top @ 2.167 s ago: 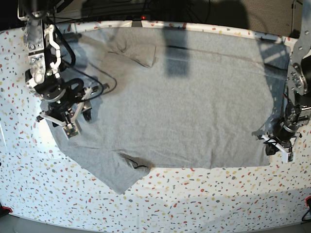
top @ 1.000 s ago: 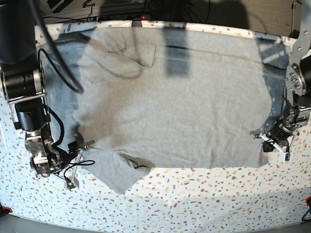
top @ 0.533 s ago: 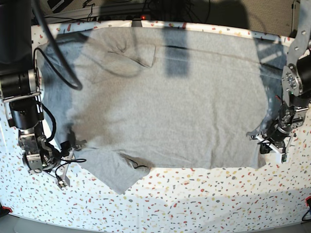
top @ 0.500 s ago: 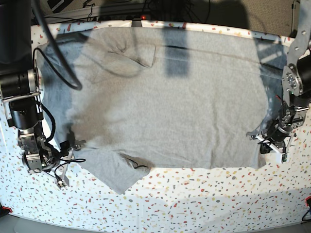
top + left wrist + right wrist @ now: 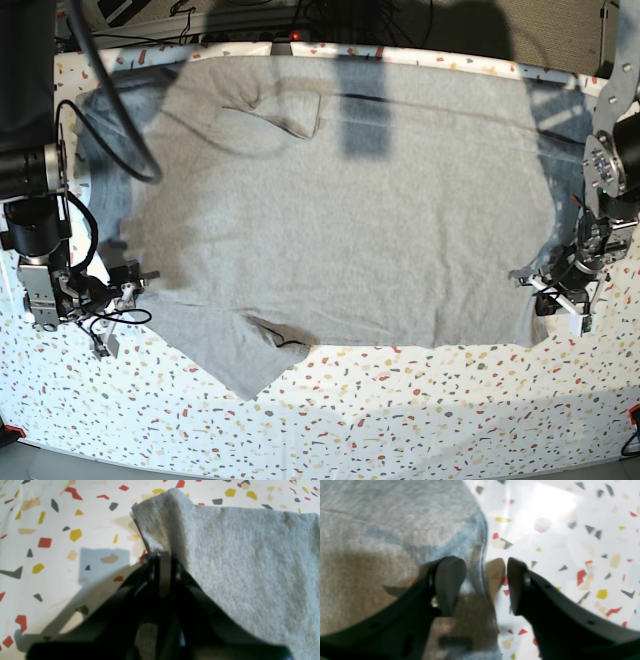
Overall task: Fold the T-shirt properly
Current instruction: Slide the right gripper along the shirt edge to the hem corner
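The light grey T-shirt (image 5: 340, 210) lies spread plain side up across the speckled table (image 5: 400, 410); no lettering shows. My left gripper (image 5: 558, 300) is at the shirt's front right corner. In the left wrist view it (image 5: 161, 555) is shut on that corner of the T-shirt (image 5: 237, 555), which rises in a small peak above the fingertips. My right gripper (image 5: 118, 297) is at the shirt's left edge. In the right wrist view it (image 5: 482, 585) is open, with the edge of the T-shirt (image 5: 382, 530) running between its fingers (image 5: 450, 580).
One sleeve (image 5: 240, 365) points toward the table's front edge. The other sleeve (image 5: 285, 105) lies folded in on the shirt at the back. Cables (image 5: 100, 120) hang from the right arm over the shirt's left part. Bare table runs along the front.
My right gripper has come down to the shirt's left edge, near the front sleeve. My left gripper has stayed at the front right corner.
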Robot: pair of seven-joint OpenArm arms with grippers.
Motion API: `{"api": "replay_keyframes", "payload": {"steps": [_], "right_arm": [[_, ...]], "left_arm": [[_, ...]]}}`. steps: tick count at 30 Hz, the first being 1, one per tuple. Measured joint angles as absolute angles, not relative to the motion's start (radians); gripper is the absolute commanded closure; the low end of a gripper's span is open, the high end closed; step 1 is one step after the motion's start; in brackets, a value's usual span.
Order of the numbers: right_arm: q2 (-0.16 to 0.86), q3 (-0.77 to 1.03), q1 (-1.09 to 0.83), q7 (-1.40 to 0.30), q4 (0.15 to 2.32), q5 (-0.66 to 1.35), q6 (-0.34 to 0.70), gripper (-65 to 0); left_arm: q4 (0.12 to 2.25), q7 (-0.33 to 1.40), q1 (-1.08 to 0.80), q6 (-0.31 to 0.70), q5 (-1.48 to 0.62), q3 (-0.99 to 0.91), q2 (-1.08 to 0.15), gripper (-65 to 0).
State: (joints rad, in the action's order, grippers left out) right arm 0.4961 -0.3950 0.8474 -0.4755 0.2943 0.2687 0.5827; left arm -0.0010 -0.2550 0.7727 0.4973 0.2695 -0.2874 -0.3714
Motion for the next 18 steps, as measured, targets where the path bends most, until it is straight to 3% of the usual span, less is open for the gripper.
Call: {"api": "replay_keyframes", "payload": {"steps": [5,6,18], "right_arm": [[0.495,-0.395,0.847,-0.479,0.294,0.267,0.587,-1.6],[0.493,-0.395,0.847,-0.467,0.294,0.257,0.585,0.0],[0.493,-0.395,0.843,-0.353,0.293,0.174,0.559,0.0]], "left_arm": [[-0.001,-0.255,0.773,0.498,0.270,-0.287,-0.371,0.0],[-0.001,-0.255,0.773,0.498,0.270,-0.287,-0.371,0.0],[-0.001,-0.245,0.782,0.499,0.252,-0.287,-0.375,0.0]]}}
